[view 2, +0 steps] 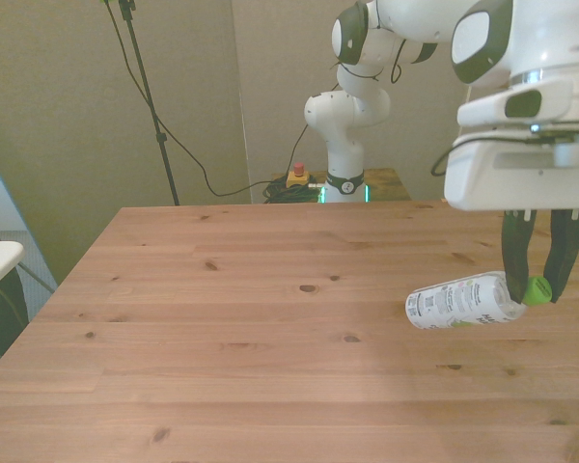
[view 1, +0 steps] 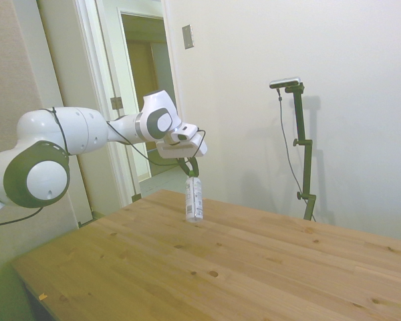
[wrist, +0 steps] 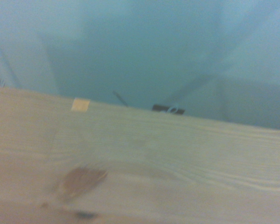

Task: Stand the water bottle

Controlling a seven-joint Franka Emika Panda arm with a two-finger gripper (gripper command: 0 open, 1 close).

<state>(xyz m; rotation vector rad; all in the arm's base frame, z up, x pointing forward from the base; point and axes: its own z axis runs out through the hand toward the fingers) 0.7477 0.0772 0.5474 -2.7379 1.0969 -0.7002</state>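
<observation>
Gripper (view 2: 537, 289) is clamped on the bottle's (view 2: 460, 301) green cap end, bottle tilted at the table's (view 2: 270, 318) front-view right, so it should swing the base down flat before letting go.

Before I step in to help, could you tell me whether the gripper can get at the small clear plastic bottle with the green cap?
Yes, apparently: the gripper is already shut on the bottle at its cap end.
</observation>
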